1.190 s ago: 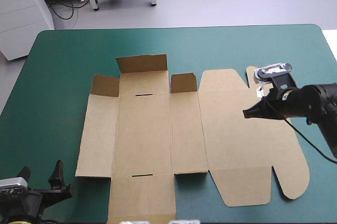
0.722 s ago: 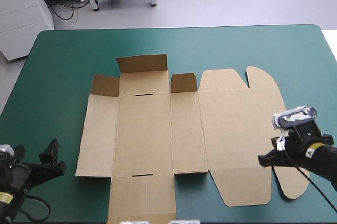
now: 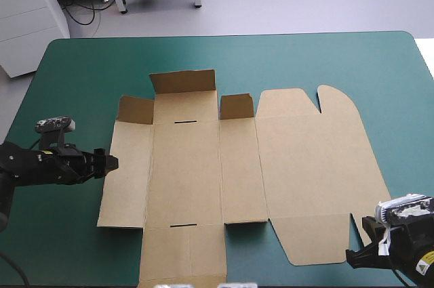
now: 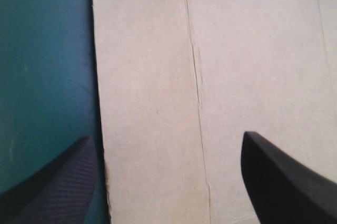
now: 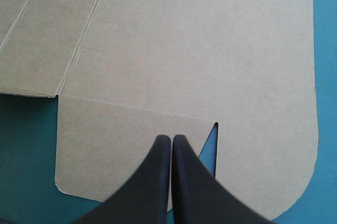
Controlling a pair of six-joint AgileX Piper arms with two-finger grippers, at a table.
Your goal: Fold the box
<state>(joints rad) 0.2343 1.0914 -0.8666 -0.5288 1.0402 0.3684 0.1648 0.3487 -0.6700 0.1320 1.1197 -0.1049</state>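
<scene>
1. Position. The box lies flat and unfolded at the middle of the desk. Only its three far flaps stand partly raised.

2. Left tool: released, fingers spread. It sits at the box's left edge, which runs between the fingers, one over board and one over the teal-green cover.

3. Right tool: clenched on nothing, fingers meeting in a point. It hovers at the box's near-right corner, over the notch beside the near flap.

4. Handling. The board is judged light, stiff between scores, and likely to slide on the cover. Take hold at a free panel edge and bend along a score. Hold the adjacent panel down while lifting.

5. Clearance. Bare cover lies left of, beyond and right of the box. Its near side has little room.
</scene>
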